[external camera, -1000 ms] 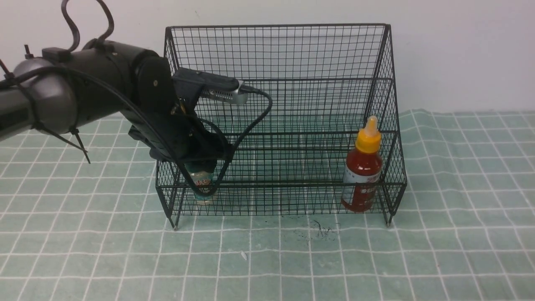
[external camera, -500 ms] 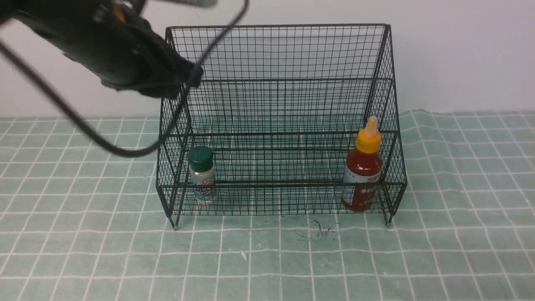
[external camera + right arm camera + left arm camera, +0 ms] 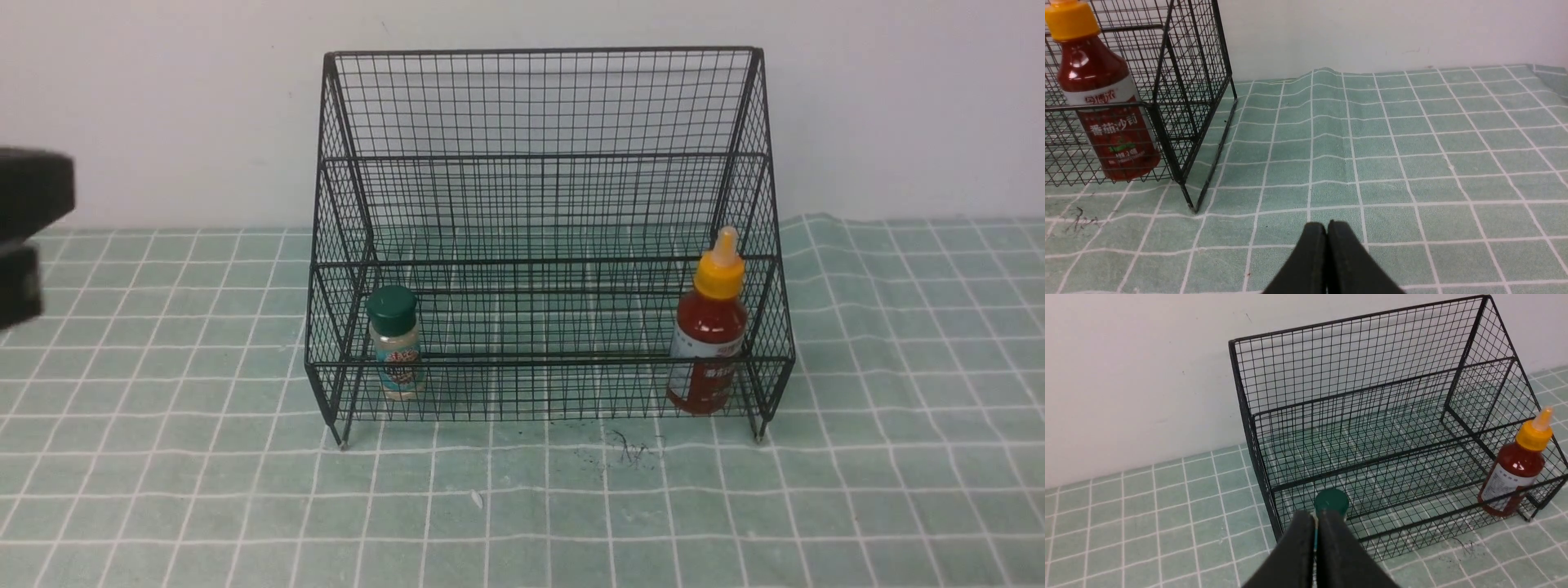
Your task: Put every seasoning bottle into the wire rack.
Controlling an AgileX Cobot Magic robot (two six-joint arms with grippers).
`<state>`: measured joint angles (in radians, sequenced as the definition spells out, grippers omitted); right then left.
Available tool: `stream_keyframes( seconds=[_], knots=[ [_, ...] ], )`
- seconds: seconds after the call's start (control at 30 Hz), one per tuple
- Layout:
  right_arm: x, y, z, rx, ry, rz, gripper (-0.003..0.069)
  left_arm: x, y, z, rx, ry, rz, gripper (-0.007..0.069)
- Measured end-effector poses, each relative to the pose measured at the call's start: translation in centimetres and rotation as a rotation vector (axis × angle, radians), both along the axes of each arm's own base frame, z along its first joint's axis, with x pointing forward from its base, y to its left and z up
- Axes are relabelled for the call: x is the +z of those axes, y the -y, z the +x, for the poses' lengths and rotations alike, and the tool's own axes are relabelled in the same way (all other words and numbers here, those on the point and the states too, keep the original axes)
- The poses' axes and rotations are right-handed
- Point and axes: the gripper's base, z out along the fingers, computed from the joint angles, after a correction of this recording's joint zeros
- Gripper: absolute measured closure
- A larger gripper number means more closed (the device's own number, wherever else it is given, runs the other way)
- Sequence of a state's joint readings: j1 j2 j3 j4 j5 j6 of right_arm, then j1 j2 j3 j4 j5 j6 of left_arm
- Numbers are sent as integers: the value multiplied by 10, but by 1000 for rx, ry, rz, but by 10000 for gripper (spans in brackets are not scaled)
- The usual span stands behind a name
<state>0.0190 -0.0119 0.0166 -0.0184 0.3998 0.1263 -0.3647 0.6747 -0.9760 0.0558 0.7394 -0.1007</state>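
Note:
The black wire rack (image 3: pixel 539 51) stands against the back wall. On its lowest shelf, at the left end, the small clear shaker with a dark green cap (image 3: pixel 394 343) stands upright. At the right end of that shelf stands the red sauce bottle with its yellow-orange nozzle cap (image 3: pixel 710 327). My left gripper (image 3: pixel 1316 516) is shut and empty, hovering off the rack's (image 3: pixel 1355 320) front left corner, short of the shaker's cap (image 3: pixel 1332 500). My right gripper (image 3: pixel 1326 224) is shut and empty over the cloth, off to the side of the rack (image 3: pixel 1167 151) and apart from the red bottle (image 3: pixel 1106 118).
A green checked tablecloth (image 3: pixel 522 506) covers the table, with a ripple near the rack's right side (image 3: pixel 1314 77). Dark scribble marks (image 3: pixel 624 447) lie in front of the rack. A black part of the left arm (image 3: pixel 24 229) shows at the front view's left edge.
My left arm has lifted away from the shaker and swung back to the left, almost out of the front view. The shaker stays standing in the rack. The left jaws have closed.

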Motion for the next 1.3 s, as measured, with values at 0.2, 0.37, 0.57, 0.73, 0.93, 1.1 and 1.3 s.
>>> stream_keyframes(
  seconds=[0.2,0.37,0.57,0.73,0.93,1.1,1.3],
  knots=[
    [0,0,0,0,0,0,673,-14,-21,-54,1,103,-40,631],
    [0,0,0,0,0,1,673,-21,-32,-84,2,184,-71,631],
    [0,0,0,0,0,0,673,-66,-34,-89,61,269,-51,631],
    [0,0,0,0,0,-1,673,-138,-33,-74,195,297,-37,631],
    [0,0,0,0,1,-1,673,-221,-34,-56,249,112,12,631],
    [0,0,0,1,2,-5,673,-243,-34,-55,248,39,27,631],
    [0,0,0,1,1,-5,673,-243,-34,-54,248,42,26,631]
  ],
)
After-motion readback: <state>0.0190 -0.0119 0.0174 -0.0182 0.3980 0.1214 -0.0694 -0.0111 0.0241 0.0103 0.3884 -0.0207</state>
